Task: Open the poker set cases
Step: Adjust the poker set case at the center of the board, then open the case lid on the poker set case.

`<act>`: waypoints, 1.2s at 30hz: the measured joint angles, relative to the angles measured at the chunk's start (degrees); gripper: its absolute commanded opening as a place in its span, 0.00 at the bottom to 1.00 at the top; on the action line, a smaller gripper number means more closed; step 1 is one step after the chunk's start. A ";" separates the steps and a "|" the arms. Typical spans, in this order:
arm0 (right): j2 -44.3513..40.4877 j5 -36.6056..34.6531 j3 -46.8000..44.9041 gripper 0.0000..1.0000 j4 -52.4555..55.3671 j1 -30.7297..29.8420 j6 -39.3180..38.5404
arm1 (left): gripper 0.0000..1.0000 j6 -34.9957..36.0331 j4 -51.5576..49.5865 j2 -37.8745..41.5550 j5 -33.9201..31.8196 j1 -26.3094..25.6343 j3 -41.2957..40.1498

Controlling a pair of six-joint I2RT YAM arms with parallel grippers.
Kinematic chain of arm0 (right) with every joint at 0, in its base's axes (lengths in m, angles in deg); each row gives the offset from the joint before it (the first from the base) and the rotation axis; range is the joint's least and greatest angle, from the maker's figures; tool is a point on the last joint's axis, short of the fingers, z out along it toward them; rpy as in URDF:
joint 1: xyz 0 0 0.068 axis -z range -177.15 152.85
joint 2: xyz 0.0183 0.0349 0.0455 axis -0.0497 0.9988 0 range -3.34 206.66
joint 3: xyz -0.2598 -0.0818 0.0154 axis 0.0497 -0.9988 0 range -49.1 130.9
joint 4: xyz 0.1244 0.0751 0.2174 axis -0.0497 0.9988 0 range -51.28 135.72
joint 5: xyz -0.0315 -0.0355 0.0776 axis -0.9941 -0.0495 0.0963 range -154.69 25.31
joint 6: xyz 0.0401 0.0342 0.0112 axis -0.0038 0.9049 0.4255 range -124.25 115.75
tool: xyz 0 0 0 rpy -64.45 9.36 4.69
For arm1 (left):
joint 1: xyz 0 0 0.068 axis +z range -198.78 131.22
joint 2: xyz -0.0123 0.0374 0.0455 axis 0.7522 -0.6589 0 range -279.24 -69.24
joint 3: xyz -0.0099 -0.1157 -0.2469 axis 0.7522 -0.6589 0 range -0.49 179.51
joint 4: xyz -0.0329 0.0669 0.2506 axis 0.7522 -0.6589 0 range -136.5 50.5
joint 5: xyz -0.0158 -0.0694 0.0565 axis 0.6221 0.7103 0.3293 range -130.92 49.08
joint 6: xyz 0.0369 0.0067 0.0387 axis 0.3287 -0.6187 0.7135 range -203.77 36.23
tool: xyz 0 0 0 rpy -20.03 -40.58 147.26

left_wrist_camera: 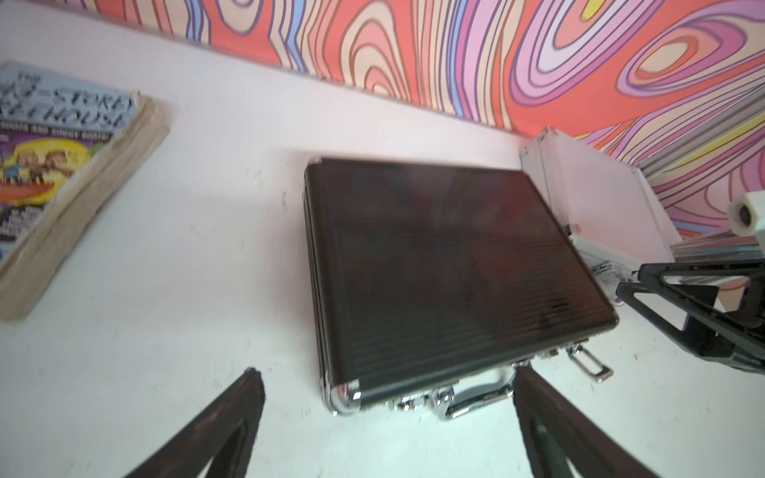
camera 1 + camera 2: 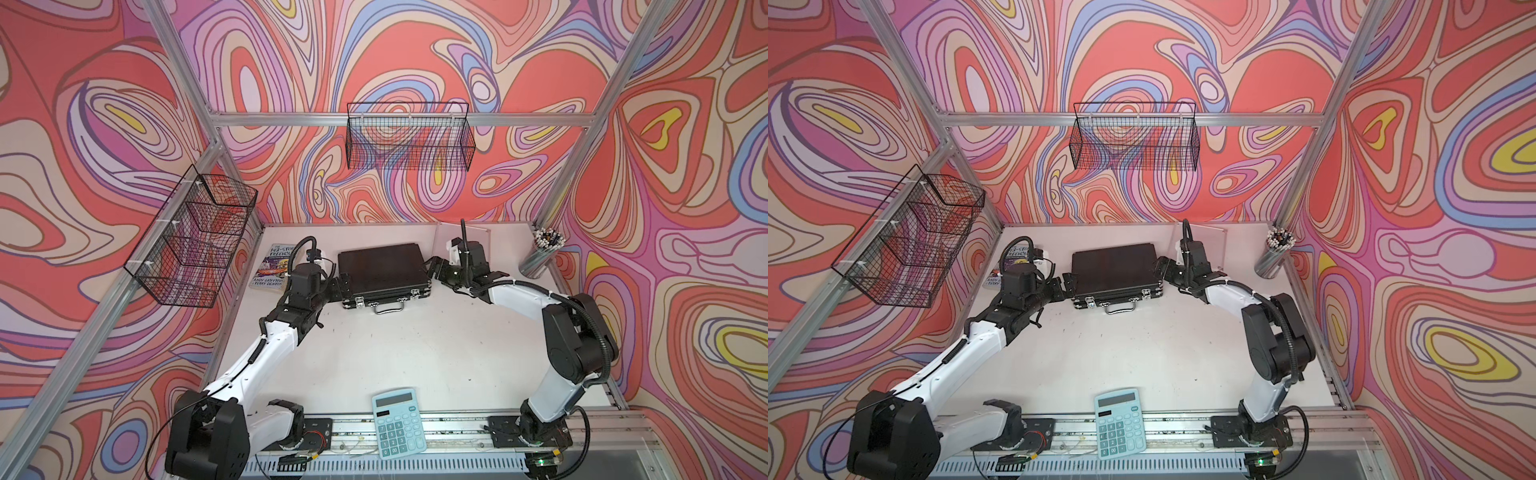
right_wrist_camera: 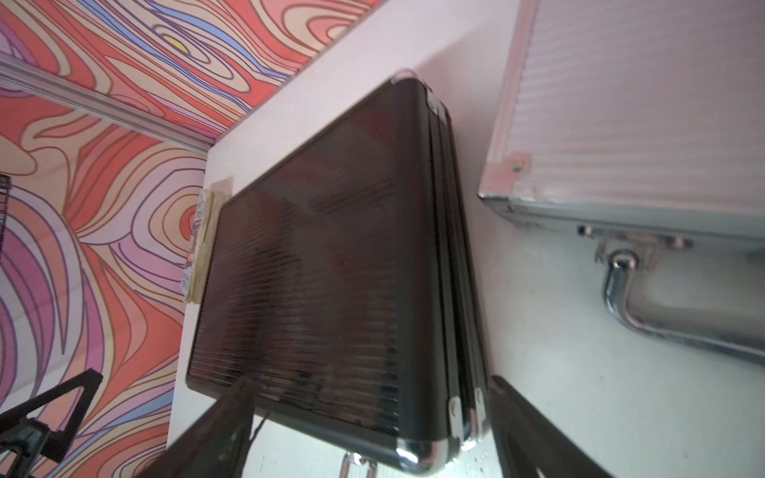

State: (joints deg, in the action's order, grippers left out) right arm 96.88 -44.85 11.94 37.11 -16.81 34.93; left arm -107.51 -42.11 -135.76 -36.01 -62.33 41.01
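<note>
Fingers spread wide on both sides, nothing held. Left gripper (image 2: 336, 286) sits just beside the black case (image 2: 384, 268) at its left edge, near the front corner. Right gripper (image 2: 435, 269) brackets its right edge the same way.

Black case lies flat toward the back of the table, lid down, handle (image 2: 389, 306) and chrome latches (image 2: 360, 302) facing my bases. Silver case (image 1: 596, 198) is just beyond its right side, also shut.

My read: rigid shells, slick ribbed panels, probably heavy. Take the latch tabs first, then the lid's front rim, other fingers pinning the base.
</note>
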 measured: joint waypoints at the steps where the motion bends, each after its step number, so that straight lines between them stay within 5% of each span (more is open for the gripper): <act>1: 0.00 0.28 -0.74 0.90 -0.17 0.00 0.48 | 0.95 -0.50 -0.72 0.48 0.04 0.00 -1.01; 24: 2.75 6.88 -7.93 0.79 -15.89 0.09 15.28 | 0.94 -2.12 -4.63 0.85 -0.24 -3.72 -2.75; 36: 2.75 7.63 -8.70 0.74 -21.46 0.09 22.23 | 0.93 5.53 -10.78 1.40 -4.42 -8.72 1.81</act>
State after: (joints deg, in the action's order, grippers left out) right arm 99.64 -37.23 3.24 15.65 -16.72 57.16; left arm -101.98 -52.89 -134.36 -40.42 -71.05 42.82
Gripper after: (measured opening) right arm 0.752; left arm 0.932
